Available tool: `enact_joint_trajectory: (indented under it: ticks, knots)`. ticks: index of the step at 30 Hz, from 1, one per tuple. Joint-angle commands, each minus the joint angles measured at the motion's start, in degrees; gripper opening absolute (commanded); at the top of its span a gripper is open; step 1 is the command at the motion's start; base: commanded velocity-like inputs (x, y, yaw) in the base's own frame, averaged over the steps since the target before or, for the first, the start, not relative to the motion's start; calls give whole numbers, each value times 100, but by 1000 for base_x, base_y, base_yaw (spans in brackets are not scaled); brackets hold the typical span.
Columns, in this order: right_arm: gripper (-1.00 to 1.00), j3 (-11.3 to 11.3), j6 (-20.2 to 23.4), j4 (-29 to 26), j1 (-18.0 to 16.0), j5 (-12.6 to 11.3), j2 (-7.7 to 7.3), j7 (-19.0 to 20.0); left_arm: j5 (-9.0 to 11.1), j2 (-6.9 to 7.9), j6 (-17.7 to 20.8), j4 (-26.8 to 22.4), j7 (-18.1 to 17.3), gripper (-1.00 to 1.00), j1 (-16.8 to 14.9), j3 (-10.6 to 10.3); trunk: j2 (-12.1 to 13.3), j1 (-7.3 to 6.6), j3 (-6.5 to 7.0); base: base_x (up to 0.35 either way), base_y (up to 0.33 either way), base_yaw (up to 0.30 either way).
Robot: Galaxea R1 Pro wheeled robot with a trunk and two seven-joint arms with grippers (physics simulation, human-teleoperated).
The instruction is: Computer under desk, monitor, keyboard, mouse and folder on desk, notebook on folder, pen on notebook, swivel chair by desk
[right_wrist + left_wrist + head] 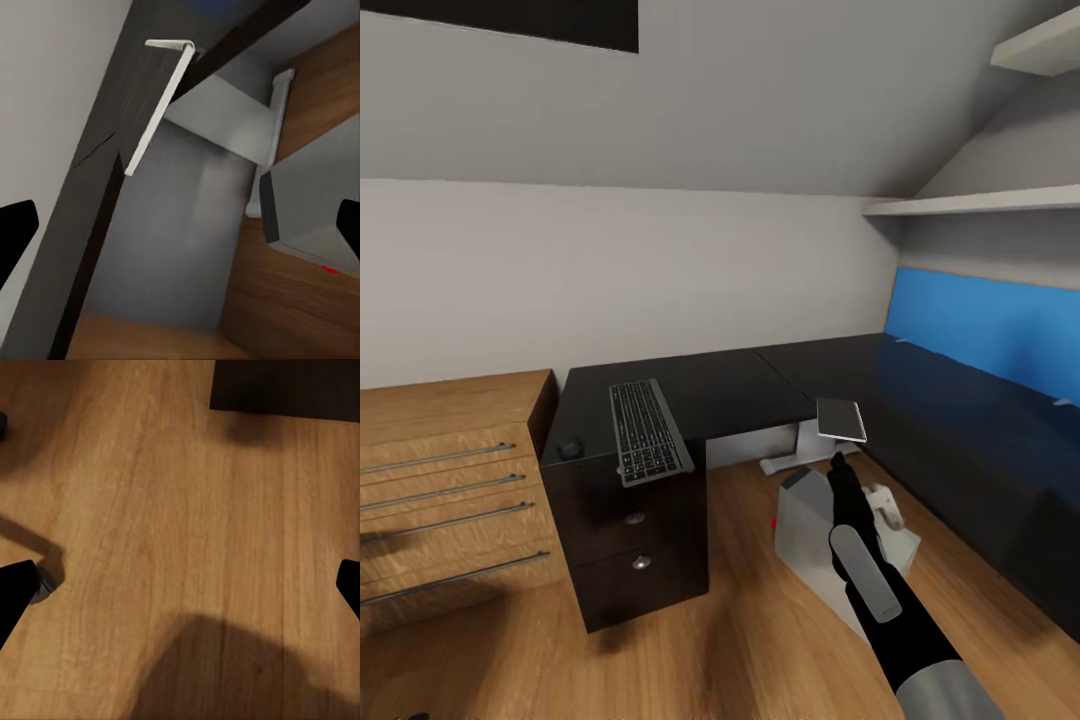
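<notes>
R arm [880, 590]: stretched out low toward the desk's inner edge, prob going for the notebook.
R gripper [180, 225]: jaws wide apart, holding nothing.
L gripper [180, 585]: spread open over bare wood floor [180, 495].
Computer [810, 530]: on floor by the desk, not under yet.
Notebook [842, 419]: hanging off desk [760, 385] edge.
Keyboard [647, 430]: on desk, front end sticks out over drawers; mouse [571, 448] near it.
</notes>
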Motion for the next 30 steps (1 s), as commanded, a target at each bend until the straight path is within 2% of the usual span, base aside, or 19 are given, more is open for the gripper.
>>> enact_joint_trajectory:
  ticks: [1,2,5,8,9,12,18,24,25,30]
  knots:
    - [100,9,-36,-6,-3,-103,0,-15,60,8,-40,-7,35,100,-3,-31,-2,0,-5,0,0,0]
    - [100,-14,-40,-26,-6,-479,2,-18,66,8,-40,-7,30,100,-3,-29,-2,0,-5,0,0,0]
    - [100,-61,-42,-36,-5,-871,-4,-17,67,8,-41,-7,28,100,-3,-25,-2,0,-5,0,0,0]
    - [100,-130,-48,-51,-7,-1689,-2,-1,69,8,-42,-7,26,100,-3,-28,-2,0,-5,0,0,0]
    - [100,-134,-50,-57,-7,-1841,3,4,65,8,-42,-7,22,100,-3,-31,-2,0,-5,0,0,0]
    - [100,-136,-51,-70,-5,-1925,8,7,55,8,-42,-1,19,100,-3,-45,-2,0,-5,0,0,0]
    - [100,-129,-60,-86,-3,-1998,15,23,45,8,-42,12,17,100,-3,-223,-2,0,-5,0,0,0]
    - [100,-144,-72,-72,-5,-2003,7,501,43,8,-34,84,17,100,-2,-312,-2,0,-5,0,0,0]
    - [100,-147,-75,-62,-5,-1994,2,728,40,8,-35,108,17,100,-3,-372,-2,0,-5,40,0,0]
    - [100,-157,-79,-48,-1,-1986,-15,977,35,8,-41,131,17,100,-4,-454,-2,0,-5,175,0,0]
